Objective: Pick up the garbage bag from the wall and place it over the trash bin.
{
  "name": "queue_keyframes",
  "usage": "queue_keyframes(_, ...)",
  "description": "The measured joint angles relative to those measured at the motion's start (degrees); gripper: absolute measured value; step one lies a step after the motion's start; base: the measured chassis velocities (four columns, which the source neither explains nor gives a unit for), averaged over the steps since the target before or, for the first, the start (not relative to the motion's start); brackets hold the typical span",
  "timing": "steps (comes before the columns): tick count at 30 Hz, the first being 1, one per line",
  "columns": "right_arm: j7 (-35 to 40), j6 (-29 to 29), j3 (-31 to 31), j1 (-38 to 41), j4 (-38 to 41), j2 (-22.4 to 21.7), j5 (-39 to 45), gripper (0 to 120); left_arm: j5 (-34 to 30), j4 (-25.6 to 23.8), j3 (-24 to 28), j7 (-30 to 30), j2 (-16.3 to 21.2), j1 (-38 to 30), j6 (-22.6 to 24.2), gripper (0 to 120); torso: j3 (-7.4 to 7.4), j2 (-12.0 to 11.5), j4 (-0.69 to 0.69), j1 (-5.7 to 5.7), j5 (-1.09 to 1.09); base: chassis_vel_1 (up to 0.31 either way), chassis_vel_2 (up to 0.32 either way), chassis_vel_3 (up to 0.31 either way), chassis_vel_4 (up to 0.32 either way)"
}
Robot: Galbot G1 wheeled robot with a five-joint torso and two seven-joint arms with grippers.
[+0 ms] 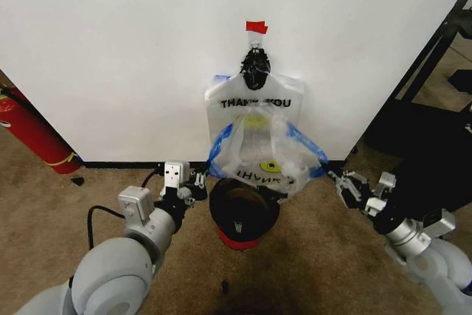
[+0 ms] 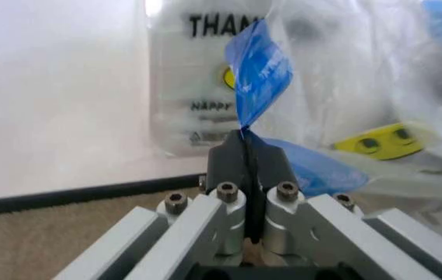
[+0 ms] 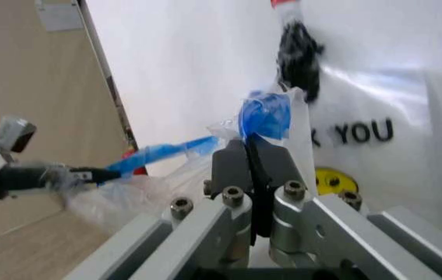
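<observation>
The garbage bag (image 1: 254, 154), crinkly and translucent with blue handle loops, hangs stretched open between my two grippers, just above the trash bin (image 1: 243, 212). The bin is black mesh with a red base and stands on the carpet at the foot of the wall (image 1: 133, 49). My left gripper (image 1: 203, 177) (image 2: 246, 140) is shut on the bag's left blue handle (image 2: 258, 79). My right gripper (image 1: 335, 177) (image 3: 250, 146) is shut on the right blue handle (image 3: 266, 114). The bag's lower edge touches the bin's far rim.
A flat bundle of same bags (image 1: 254, 105) hangs on the wall from a black knot (image 1: 256, 68) under red tape (image 1: 257, 27). A red fire extinguisher (image 1: 29, 134) stands at left. A large black object (image 1: 424, 153) and a dark frame stand at right. Carpet surrounds the bin.
</observation>
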Motion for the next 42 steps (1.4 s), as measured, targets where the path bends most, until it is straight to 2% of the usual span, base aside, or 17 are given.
queue_keyframes(9,8.36,-2.78,0.13,-0.93,7.24,-1.59,2.90,0,-0.82,0.03,-5.87,0.80,2.67,0.44,0.13,0,0.00,0.00,0.01,0.00,-0.01,0.000,0.000,0.000,0.000)
queue_keyframes(14,11.96,-4.41,0.04,-0.93,10.94,-3.19,4.12,0,-6.00,0.07,-11.78,0.83,5.53,0.77,0.19,0,0.00,0.00,0.01,0.00,-0.01,0.000,0.000,0.000,0.000)
queue_keyframes(21,14.04,-6.22,0.16,-3.19,14.75,-4.64,5.41,0,-11.94,0.09,-15.56,-0.23,7.65,1.44,1.12,0,0.00,0.00,0.00,0.00,-0.01,0.000,0.000,0.000,0.000)
queue_keyframes(26,14.18,-6.50,-0.06,-5.50,15.28,-4.95,4.99,0,-14.29,0.10,-15.90,-1.44,7.84,2.44,1.82,0,0.00,0.00,0.00,0.00,-0.01,0.000,0.000,0.000,0.000)
queue_keyframes(28,14.61,-6.50,-1.21,-8.95,15.37,-5.13,3.47,0,-15.82,0.14,-13.99,-3.20,8.11,3.49,2.90,0,0.00,0.00,0.00,0.00,-0.01,0.000,0.000,0.000,0.000)
queue_keyframes(34,15.28,-6.32,-3.30,-9.89,13.89,-4.55,2.08,0,-16.22,0.16,-12.02,-3.78,8.52,2.46,3.93,0,0.00,0.00,0.00,0.00,0.00,0.000,0.000,0.000,0.000)
queue_keyframes(37,15.32,-6.03,-4.22,-9.73,12.68,-4.06,1.47,0,-16.10,0.17,-11.03,-3.80,8.13,2.32,3.97,0,0.00,0.00,0.00,0.00,0.00,0.000,0.000,0.000,0.000)
queue_keyframes(42,15.46,-4.97,-7.29,-6.83,8.39,-2.60,-0.34,0,-12.55,0.18,-7.83,-2.29,5.10,1.88,3.17,0,0.00,0.00,0.01,0.00,0.01,0.000,0.000,0.000,0.000)
